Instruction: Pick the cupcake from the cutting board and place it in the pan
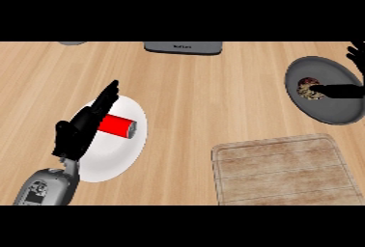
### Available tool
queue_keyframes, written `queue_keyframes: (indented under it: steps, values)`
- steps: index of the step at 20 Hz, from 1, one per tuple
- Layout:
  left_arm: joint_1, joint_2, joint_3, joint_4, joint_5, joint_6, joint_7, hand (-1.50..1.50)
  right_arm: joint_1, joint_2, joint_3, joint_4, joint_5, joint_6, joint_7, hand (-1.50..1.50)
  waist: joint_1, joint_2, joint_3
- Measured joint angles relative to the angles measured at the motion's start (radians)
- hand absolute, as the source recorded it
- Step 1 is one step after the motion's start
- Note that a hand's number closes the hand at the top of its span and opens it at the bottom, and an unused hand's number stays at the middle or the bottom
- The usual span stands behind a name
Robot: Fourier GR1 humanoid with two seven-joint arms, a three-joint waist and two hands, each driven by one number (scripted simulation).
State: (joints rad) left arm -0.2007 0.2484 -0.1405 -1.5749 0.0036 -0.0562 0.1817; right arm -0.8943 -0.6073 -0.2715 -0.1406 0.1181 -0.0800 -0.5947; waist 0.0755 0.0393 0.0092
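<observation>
Reaching in from the right edge, the right hand [341, 91] lies over the grey pan [324, 108], and its dark fingers [357, 52] spread upward past the pan's far rim. A thumb or finger points left and touches the cupcake [307, 89], which sits inside the pan toward its upper left part. Whether the hand is pinching the cupcake or merely touching it cannot be told. The wooden cutting board [281, 169] lies on the table [214, 96] below the pan, well apart from the cupcake. At the left, the left hand [82, 128] rests open, fingers straight, over a white plate [118, 164] that carries a red can [116, 126] lying on its side. A grey appliance [183, 47] stands at the table's far edge
</observation>
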Motion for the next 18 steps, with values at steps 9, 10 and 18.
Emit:
queue_keyframes:
  steps: [9,10,18]
  values:
    - [-0.002,0.004,0.019,-0.002,0.004,0.0,0.008,0.0,0.12,-0.092,-0.071,0.019,-0.071,0.295,-0.16,-1.5,-0.014,-0.005,0.0]
    - [0.003,0.003,0.018,-0.006,0.003,0.0,0.008,0.0,0.138,-0.101,-0.077,0.016,-0.077,0.32,-0.189,-1.5,-0.016,-0.006,0.0]
    - [0.007,0.008,0.034,0.011,0.006,-0.011,0.004,0.0,0.247,-0.129,-0.096,0.0,-0.091,0.384,-0.287,-1.5,-0.027,-0.013,-0.001]
